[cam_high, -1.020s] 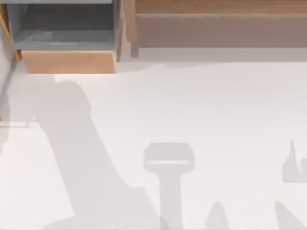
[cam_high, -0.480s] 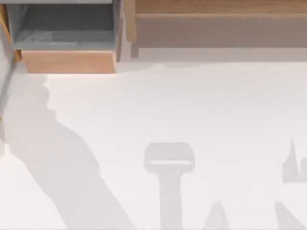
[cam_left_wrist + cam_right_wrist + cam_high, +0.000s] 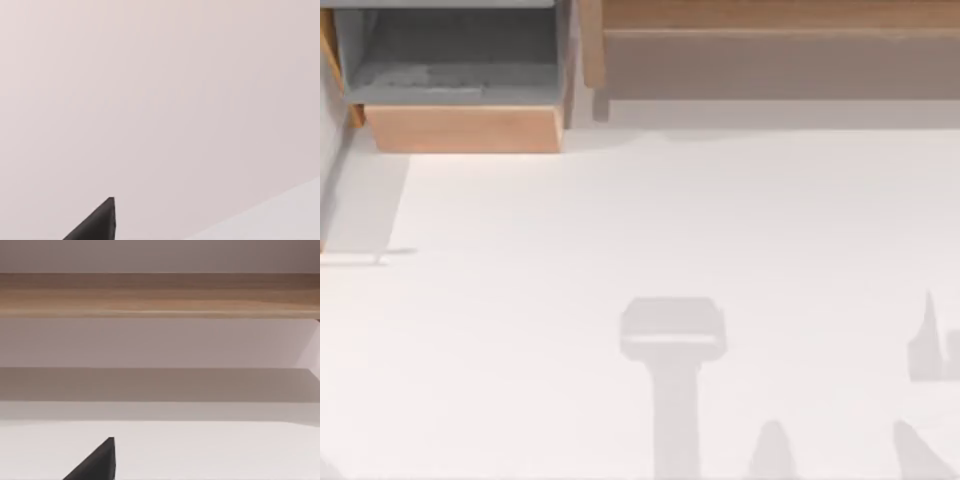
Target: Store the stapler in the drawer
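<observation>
At the far left of the white table (image 3: 620, 230), the boxy drawer (image 3: 460, 128) stands open, its tan wooden front smooth and its inside grey, with the pale slim stapler (image 3: 432, 78) lying within. Right of it runs the long brown wooden unit (image 3: 770, 50). Whether either gripper is clenched cannot be told.

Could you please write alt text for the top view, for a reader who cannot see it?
An open drawer with a tan front sits at the white table's top left, beside a long wooden unit; a pale shape, possibly the stapler, lies inside.
</observation>
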